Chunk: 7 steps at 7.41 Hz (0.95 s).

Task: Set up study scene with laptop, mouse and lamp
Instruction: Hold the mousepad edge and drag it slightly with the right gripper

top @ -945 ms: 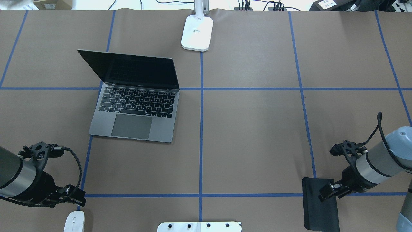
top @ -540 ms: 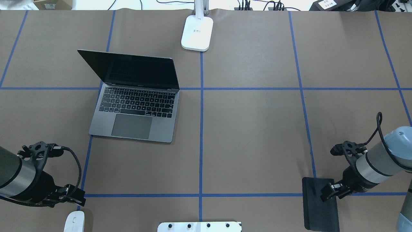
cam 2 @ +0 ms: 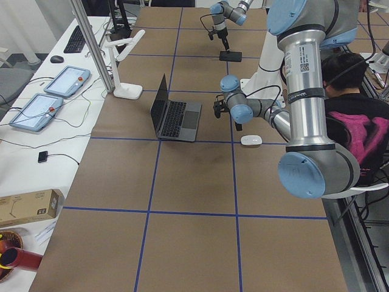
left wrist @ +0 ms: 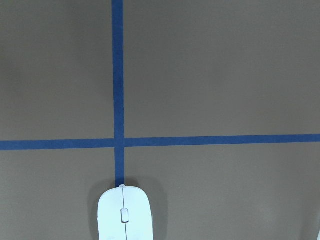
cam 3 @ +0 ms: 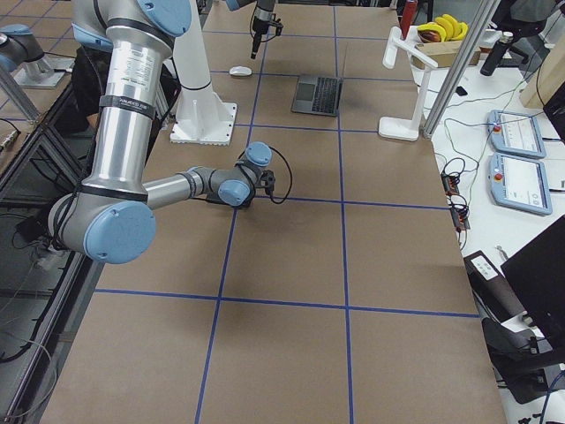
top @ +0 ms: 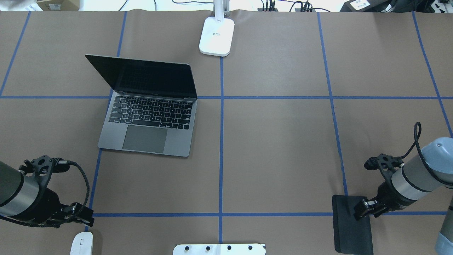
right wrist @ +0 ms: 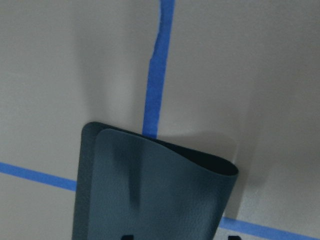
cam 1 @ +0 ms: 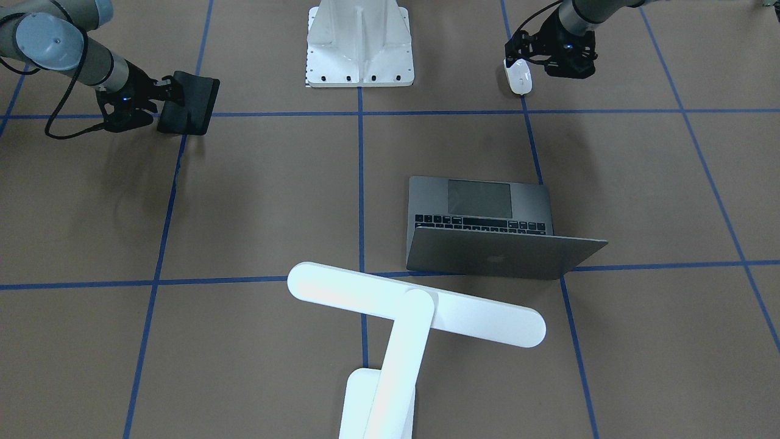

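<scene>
The grey laptop (top: pixel 148 120) stands open left of centre, its lid toward the far side. At the far edge stands the white lamp (top: pixel 216 35), and its bar head (cam 1: pixel 414 311) reaches over the table toward the laptop. The white mouse (top: pixel 82 243) lies flat at the near left, also low in the left wrist view (left wrist: pixel 125 215). My left gripper (top: pixel 83 216) hovers just beyond it, open and holding nothing. My right gripper (top: pixel 362 209) is closing on the right edge of a black mat (top: pixel 350 226), whose end curls up off the table (right wrist: pixel 150 190).
A white bolted pedestal (cam 1: pixel 359 42) sits at the near middle edge between the arms. Blue tape lines (top: pixel 221 141) divide the brown table into squares. A person (cam 2: pixel 352 115) sits behind the robot. Tablets and cables (cam 3: pixel 516 150) lie beyond the far edge.
The right arm has barely moved, its gripper still closing on the mat's edge. The left arm, mouse, laptop and lamp have not moved.
</scene>
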{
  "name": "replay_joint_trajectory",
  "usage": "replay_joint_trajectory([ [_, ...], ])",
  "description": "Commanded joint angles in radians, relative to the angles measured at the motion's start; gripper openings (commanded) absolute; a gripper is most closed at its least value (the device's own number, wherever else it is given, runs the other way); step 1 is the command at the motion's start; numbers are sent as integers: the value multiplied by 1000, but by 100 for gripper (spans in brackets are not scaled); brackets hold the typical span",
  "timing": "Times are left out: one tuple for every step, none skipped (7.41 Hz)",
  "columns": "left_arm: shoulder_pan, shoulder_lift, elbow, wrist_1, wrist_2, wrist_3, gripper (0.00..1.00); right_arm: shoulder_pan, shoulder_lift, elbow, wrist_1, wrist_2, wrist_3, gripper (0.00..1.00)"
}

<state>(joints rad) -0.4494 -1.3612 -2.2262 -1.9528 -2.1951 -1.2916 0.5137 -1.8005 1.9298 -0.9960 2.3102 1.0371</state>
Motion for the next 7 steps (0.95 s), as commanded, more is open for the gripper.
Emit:
replay_joint_trajectory([
  [0, 1, -1, 0, 0, 0, 98, 0, 44, 1, -65, 0, 0, 66],
  [0, 1, 0, 0, 0, 0, 98, 3, 53, 0, -78, 0, -21, 63],
  [-3, 1, 0, 0, 0, 0, 97, 9, 52, 1, -78, 2, -41, 63],
  [-3, 1, 0, 0, 0, 0, 97, 9, 52, 0, -78, 2, -43, 60],
  [-3, 1, 0, 0, 0, 0, 97, 9, 52, 0, -78, 2, -43, 60],
  [-3, 1, 0, 0, 0, 0, 97, 8, 52, 0, -78, 0, -43, 60],
  [-3, 2, 0, 0, 0, 0, 97, 9, 49, 0, -78, 2, -58, 61],
])
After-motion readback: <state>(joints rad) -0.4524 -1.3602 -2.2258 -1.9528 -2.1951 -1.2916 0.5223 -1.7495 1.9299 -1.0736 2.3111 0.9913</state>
